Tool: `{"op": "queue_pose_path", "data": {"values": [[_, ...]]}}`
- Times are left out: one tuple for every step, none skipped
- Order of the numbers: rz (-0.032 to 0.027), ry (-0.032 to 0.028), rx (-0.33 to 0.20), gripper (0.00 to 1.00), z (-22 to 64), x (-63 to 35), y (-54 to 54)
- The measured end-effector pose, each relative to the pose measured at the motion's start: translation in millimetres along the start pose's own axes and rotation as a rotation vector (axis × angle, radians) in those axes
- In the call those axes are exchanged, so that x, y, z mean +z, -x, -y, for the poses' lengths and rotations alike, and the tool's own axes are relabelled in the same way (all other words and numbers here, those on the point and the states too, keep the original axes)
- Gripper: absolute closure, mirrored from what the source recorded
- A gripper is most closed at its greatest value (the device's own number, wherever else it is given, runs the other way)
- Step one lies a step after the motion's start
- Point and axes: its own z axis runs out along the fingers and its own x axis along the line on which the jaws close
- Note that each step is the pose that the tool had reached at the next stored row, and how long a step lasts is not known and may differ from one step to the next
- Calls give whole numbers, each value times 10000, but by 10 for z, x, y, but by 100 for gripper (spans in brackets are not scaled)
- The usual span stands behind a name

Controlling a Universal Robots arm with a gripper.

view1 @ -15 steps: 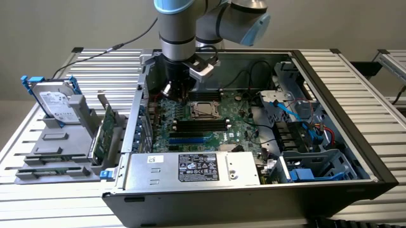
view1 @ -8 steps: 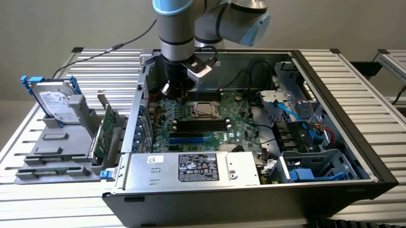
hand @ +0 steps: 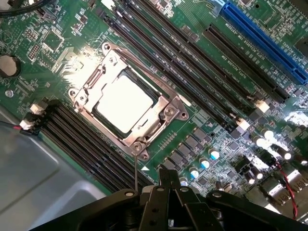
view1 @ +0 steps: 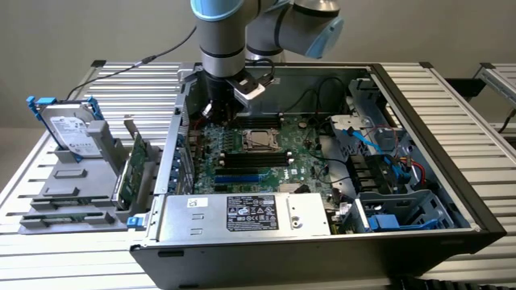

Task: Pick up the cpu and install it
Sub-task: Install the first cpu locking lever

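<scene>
Open computer case [view1: 451, 199] on the slatted bench [view1: 475, 115], and the arm [view1: 222, 42] reaches down into it. First the writing. The power supply [view1: 306, 217] carries a dark label [view1: 251, 214] crowded with marks and a small white sticker beside it, but none of it can be read. At the exterior view's left a hard drive [view1: 69, 130] stands in a grey holder. Its white label is unreadable too. A green circuit card [view1: 129, 172] stands just beside it.

Now the cpu [hand: 122, 103]. It sits flat in the socket [hand: 166, 113] on the motherboard [hand: 211, 120], silver top up, with the metal frame around it. The claw [hand: 166, 185] hovers over the board with its fingers pressed together, pinching nothing. The cpu lies clear of the tips and isn't touching them. In the exterior view the cpu [view1: 262, 140] shows mid-board, with the arm's end toward the exterior view's left of it.
</scene>
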Motion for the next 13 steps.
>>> {"op": "queue_pose_path", "data": {"values": [[-29, -50, 60, 89, 3, -3, 3], [-67, -99, 122, 89, 7, -7, 7], [-114, -145, 187, 89, 12, -12, 11], [-158, -185, 247, 89, 16, -18, 14], [-202, -223, 308, 89, 20, -24, 18], [-245, -260, 364, 89, 24, -30, 21], [-291, -297, 419, 89, 28, -36, 24], [-342, -344, 470, 89, 31, -39, 27], [-396, -397, 514, 89, 33, -41, 29], [-452, -456, 558, 89, 35, -45, 30], [-500, -505, 592, 89, 36, -49, 30], [-542, -547, 626, 89, 37, -52, 30], [-572, -577, 655, 89, 38, -56, 30]]}}
